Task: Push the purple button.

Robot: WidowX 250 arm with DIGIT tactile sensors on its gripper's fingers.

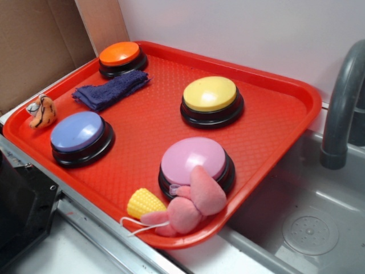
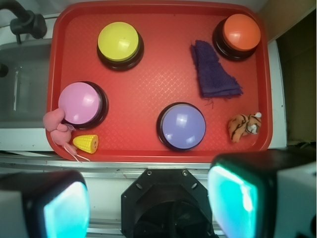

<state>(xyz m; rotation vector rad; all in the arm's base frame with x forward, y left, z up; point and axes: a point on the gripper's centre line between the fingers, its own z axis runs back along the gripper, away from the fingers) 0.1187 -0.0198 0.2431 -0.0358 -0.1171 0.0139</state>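
Red fills most of what I see: a textured plastic tray (image 1: pixel 274 123) sitting beside a grey sink (image 1: pixel 311 228) with a dark faucet (image 1: pixel 342 108), a pale wall behind. From the wrist camera my gripper (image 2: pixel 148 203) hangs at the bottom of the frame, its two pads (image 2: pixel 233 201) spread wide apart with nothing between them, clear of the tray's near edge. Just above it, lower centre of that view, sits the purple button (image 2: pixel 182 125), untouched. Farther out I see a pink button (image 2: pixel 80 103) at left with a pink plush toy (image 2: pixel 57 128) touching it and a toy corn cob (image 2: pixel 86 143) beside that, a tiger toy (image 2: pixel 243 126) at right, a dark blue cloth (image 2: pixel 213 69), a yellow button (image 2: pixel 119 43) and an orange button (image 2: pixel 240 32).
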